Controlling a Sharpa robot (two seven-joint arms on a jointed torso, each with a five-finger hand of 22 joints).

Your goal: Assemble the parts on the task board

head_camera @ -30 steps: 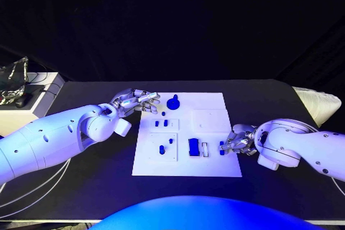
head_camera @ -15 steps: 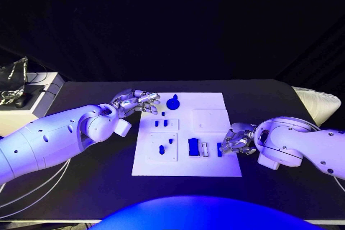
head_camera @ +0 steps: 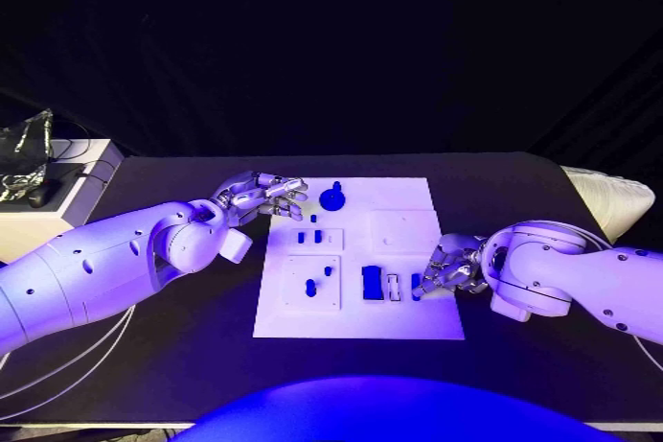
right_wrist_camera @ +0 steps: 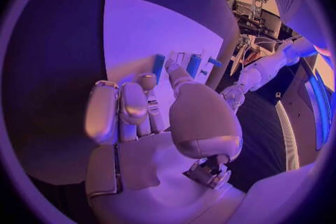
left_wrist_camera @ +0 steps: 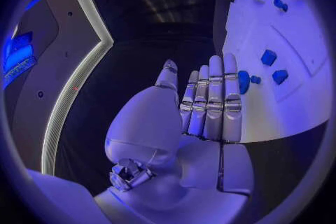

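- The flat white rectangular task board (head_camera: 409,322) lies on the black table (head_camera: 180,346), straight before me.
- My left hand (head_camera: 262,195) hangs at the board's far left corner, just beside a round-topped blue part (head_camera: 333,197).
- My right hand (head_camera: 452,267) sits at the board's right edge, beside a blue block part (head_camera: 373,283).

Dim room, bright white board

The task board (head_camera: 362,260) shines against the dark bench (head_camera: 180,317). Wrist pictures bend at their round edges, and the small parts there look maybe a bit blurry.
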